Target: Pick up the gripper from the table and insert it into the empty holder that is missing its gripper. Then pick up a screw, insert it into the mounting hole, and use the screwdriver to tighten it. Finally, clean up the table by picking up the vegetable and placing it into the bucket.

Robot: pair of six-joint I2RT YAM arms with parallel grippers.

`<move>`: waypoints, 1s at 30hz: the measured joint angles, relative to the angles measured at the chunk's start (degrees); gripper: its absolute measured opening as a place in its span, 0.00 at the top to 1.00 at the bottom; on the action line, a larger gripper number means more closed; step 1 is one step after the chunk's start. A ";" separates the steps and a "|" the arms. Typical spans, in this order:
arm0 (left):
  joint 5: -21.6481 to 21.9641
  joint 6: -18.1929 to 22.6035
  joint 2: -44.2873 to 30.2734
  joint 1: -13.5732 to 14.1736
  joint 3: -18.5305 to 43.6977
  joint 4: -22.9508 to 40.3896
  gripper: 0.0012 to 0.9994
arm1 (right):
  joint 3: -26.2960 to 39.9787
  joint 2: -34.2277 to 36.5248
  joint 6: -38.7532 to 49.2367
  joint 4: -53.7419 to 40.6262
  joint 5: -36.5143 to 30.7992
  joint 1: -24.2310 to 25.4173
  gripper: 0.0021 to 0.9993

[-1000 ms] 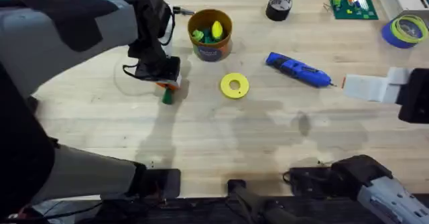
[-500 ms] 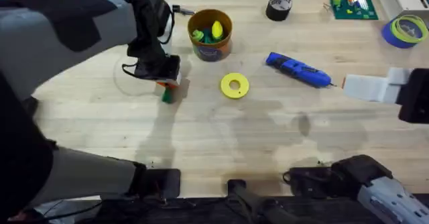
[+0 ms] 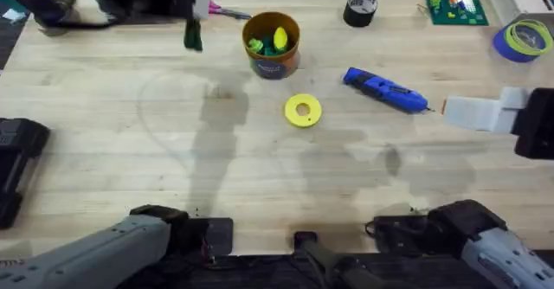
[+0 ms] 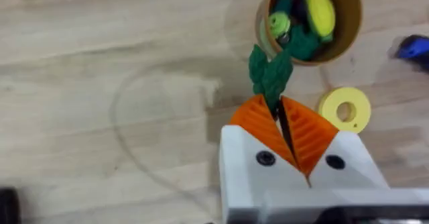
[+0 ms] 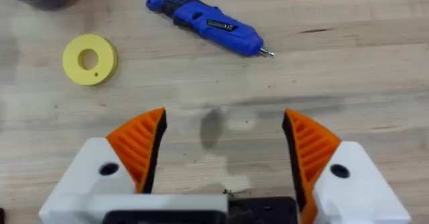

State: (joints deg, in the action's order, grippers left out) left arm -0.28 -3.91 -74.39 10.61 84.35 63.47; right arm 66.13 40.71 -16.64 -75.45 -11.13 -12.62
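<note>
Left gripper (image 4: 280, 120): its orange ribbed pads are pressed together, pinching the base of the dark green leafy vegetable (image 4: 269, 73), which is lifted above the table.
Vegetable from overhead (image 3: 192, 35): it hangs at the far left of the table, just left of the bucket and apart from it.
Bucket (image 3: 272, 60): a round mustard-yellow cup with a dark blue band, standing upright at the far middle; yellow and green toy foods (image 3: 270, 41) lie inside.
Right gripper (image 5: 224, 140): fingers spread wide over bare wood, holding nothing.
Screwdriver (image 3: 384, 90): bright blue, lying flat to the right of the bucket, metal tip pointing right.
Yellow disc (image 3: 302, 110): flat on the table, near the bucket's front.
Table (image 3: 260, 176): light wood.
</note>
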 joint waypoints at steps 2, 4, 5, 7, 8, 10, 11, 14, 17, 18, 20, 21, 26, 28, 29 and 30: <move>-0.69 0.35 0.08 0.00 1.21 -1.11 0.99 | 0.00 0.00 0.00 0.01 0.01 0.00 0.00; -1.77 0.47 0.02 0.04 1.36 -2.38 0.99 | 0.00 0.00 0.00 0.01 0.01 0.00 0.00; -2.23 0.47 -0.23 0.20 1.36 -2.96 0.99 | 0.00 0.00 0.00 0.01 0.01 0.00 0.00; -3.04 0.47 -0.99 0.81 1.36 -4.54 0.99 | 0.00 0.00 0.00 0.01 0.01 0.00 0.00; -3.34 0.47 -1.67 1.40 1.36 -5.77 0.99 | 0.00 0.00 -0.02 0.01 0.01 0.00 0.00; -3.73 0.67 -3.40 2.85 1.36 -8.21 0.99 | 0.00 0.00 -0.02 0.01 0.01 0.00 0.00; -3.97 1.04 -4.58 3.78 1.36 -9.70 0.99 | 0.00 0.00 0.00 0.01 0.01 0.00 0.00; -4.56 2.30 -8.58 6.24 1.36 -13.74 0.99 | 0.00 0.00 0.00 0.01 0.01 0.00 0.00; -4.77 3.06 -13.64 8.07 1.36 -17.54 0.99 | 0.00 0.00 0.00 0.01 0.01 0.00 0.00; -4.87 3.21 -15.16 8.37 1.36 -18.56 0.99 | 0.00 0.00 0.00 0.01 0.01 0.00 0.00; -4.91 3.46 -18.04 8.71 1.36 -20.18 0.99 | 0.00 0.00 0.00 0.01 0.01 0.00 0.00; -4.91 3.50 -19.52 8.76 1.36 -20.77 0.99 | 0.00 0.00 0.00 0.01 0.01 0.00 0.00; -4.89 3.53 -23.36 8.74 1.36 -22.01 0.99 | 0.00 0.00 0.00 0.01 0.01 0.00 0.00; -4.89 3.68 -23.58 8.74 1.36 -22.05 0.99 | 0.00 0.00 -0.02 0.01 0.01 0.00 0.00; -4.90 3.79 -23.52 8.74 1.36 -22.16 0.99 | 0.00 0.00 0.00 0.00 0.01 0.00 0.00; -4.89 3.92 -23.46 8.74 1.36 -22.17 0.99 | 0.00 0.00 0.00 0.00 0.01 0.00 0.00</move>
State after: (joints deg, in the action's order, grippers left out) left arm -5.17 0.01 -97.85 19.35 85.71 41.30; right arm 66.13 40.71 -16.64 -75.44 -11.12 -12.62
